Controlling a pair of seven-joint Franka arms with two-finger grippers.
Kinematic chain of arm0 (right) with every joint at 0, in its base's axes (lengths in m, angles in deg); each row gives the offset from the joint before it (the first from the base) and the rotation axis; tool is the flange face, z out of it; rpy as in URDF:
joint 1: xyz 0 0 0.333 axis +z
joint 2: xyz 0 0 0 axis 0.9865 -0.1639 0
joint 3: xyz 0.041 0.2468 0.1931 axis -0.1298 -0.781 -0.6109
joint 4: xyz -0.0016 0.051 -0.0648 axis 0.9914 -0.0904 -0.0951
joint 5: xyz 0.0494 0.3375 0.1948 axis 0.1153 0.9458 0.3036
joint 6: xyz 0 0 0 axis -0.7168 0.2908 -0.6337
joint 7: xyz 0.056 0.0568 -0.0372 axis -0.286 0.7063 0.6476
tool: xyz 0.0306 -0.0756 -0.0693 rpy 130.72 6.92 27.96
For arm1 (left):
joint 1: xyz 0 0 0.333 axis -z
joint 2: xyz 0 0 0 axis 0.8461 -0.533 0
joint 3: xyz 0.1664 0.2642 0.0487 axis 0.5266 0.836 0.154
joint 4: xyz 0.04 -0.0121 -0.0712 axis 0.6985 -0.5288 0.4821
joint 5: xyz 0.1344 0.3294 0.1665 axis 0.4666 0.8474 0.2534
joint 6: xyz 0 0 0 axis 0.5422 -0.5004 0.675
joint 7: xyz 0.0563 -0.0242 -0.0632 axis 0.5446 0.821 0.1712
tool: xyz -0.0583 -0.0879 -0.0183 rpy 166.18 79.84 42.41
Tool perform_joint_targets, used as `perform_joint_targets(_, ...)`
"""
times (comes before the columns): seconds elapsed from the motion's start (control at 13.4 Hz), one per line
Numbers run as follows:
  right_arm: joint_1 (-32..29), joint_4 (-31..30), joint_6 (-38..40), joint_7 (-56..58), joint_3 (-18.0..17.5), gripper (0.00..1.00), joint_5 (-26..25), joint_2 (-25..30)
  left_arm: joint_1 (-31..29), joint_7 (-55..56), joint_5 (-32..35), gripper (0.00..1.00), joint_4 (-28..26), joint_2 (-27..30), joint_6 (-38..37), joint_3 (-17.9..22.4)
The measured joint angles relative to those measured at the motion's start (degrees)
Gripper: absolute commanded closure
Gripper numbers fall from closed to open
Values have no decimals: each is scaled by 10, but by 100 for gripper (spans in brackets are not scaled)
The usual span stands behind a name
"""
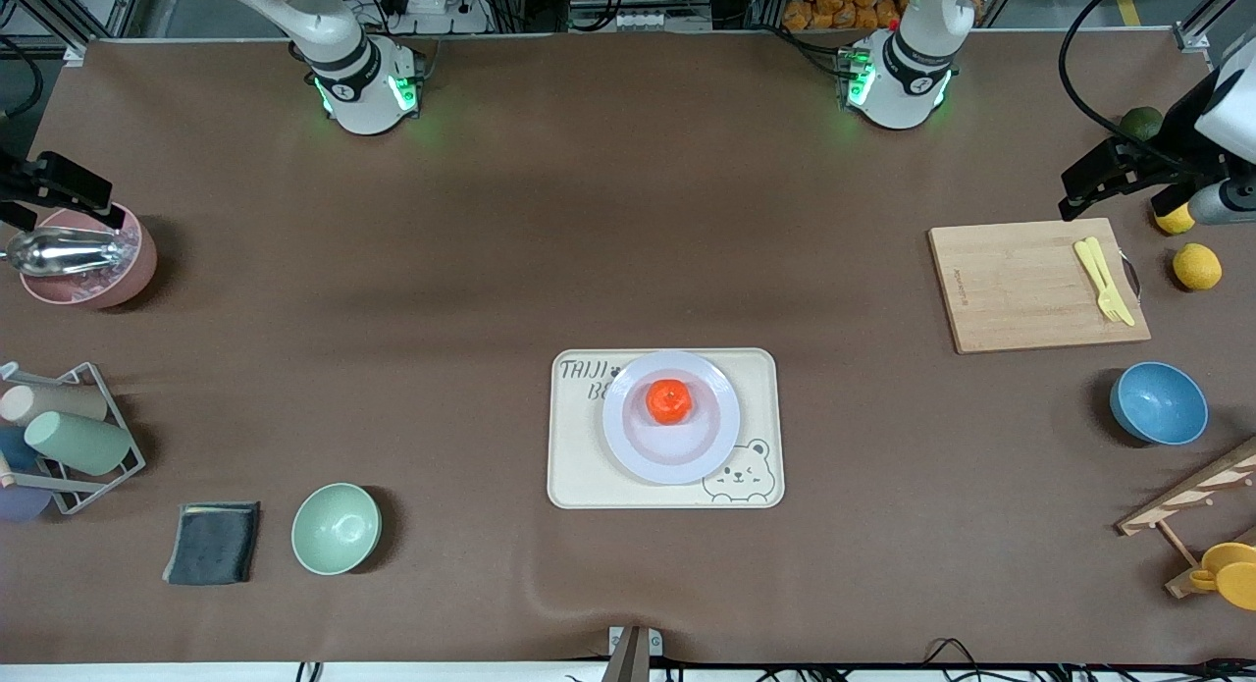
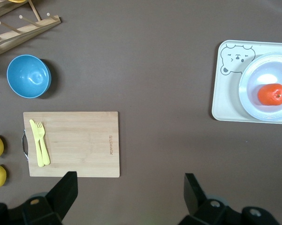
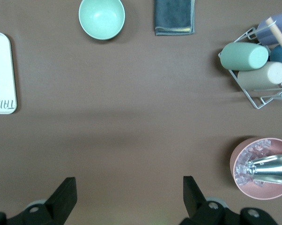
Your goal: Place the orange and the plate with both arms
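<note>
— Beige tray (image 1: 579,466) at mid-worktop: what's printed on it?

— "TAIJI" above a half-covered word, plus a bear drawing. On it sits the plate (image 1: 628,445), with the orange (image 1: 669,400) in it.

— The bowls?

— Green bowl (image 1: 336,528) and blue bowl (image 1: 1159,402) look bare. Pink bowl (image 1: 88,257) holds a metal scoop.

— And the arms?

— Left tool (image 1: 1119,177) hangs wide above the cutting board (image 1: 1020,289); right tool (image 1: 59,191) wide over the pink bowl. Both hold nothing.
</note>
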Motion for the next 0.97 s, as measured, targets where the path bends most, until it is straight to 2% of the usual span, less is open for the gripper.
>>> perform_joint_targets(0.97, 0, 19, 1, 1, -4, 0, 2, 0, 1, 0, 15, 0, 1, 0, -10, 3)
